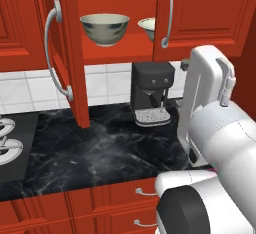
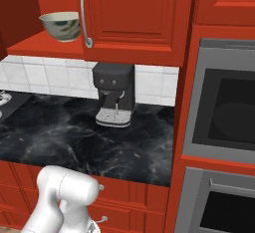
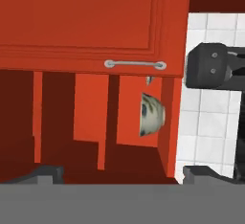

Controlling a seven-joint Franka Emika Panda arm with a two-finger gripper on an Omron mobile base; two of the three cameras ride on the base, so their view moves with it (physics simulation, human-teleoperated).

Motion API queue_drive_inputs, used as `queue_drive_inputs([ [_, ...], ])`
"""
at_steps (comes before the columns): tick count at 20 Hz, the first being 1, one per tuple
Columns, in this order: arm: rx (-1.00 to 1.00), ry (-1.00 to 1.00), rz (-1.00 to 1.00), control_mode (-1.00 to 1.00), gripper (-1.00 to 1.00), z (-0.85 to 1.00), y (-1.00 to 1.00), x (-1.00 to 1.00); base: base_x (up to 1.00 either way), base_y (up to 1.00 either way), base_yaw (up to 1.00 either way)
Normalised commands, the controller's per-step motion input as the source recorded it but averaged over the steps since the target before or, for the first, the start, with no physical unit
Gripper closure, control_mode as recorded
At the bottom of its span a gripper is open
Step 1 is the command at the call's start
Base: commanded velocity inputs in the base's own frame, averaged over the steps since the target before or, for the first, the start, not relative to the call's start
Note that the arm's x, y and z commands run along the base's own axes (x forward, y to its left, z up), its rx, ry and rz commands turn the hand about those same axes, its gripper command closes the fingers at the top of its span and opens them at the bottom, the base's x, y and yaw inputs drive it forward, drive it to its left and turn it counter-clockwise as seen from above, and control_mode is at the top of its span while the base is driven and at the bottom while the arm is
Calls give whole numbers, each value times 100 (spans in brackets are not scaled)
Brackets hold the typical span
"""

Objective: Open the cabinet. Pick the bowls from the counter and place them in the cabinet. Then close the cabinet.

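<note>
The cabinet [image 1: 120,18] hangs above the worktop [image 1: 100,148], its left door [image 1: 62,48] swung out edge-on and its right door [image 1: 200,13] shut or nearly so. The coffee machine [image 1: 151,93] stands at the worktop's back edge, under the right door.

Both bowls are on the cabinet shelf: the deep bowl [image 1: 105,29] set back from the shelf's front edge in the open half, the shallow bowl [image 1: 147,26] to its right, half hidden behind the right door. No bowl is left on the worktop in these views.

The gripper [image 3: 122,173] looks at the cabinet in the rolled hand view, its fingertips [image 3: 45,173] spread wide with nothing between them.

What remains appears to be closing. The left door is best pushed from its outer face near the free edge, by the handle [image 1: 55,53], following the hinge arc. Spread fingers should stay off the handle loop, and the deep bowl sits far enough back from the front edge to stay clear as the door comes home.
</note>
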Motion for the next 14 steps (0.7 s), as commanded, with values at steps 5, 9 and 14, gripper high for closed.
queue_drive_inputs([
  [5, -39, -16, -2, -100, -100, 10, 0, -55, 0, 0, 0],
  [9, -43, 0, -14, -100, -100, 11, 3, -55, 0, 0, 0],
  [14, -37, 0, -20, -100, -100, -1, 11, -33, 0, 0, 0],
])
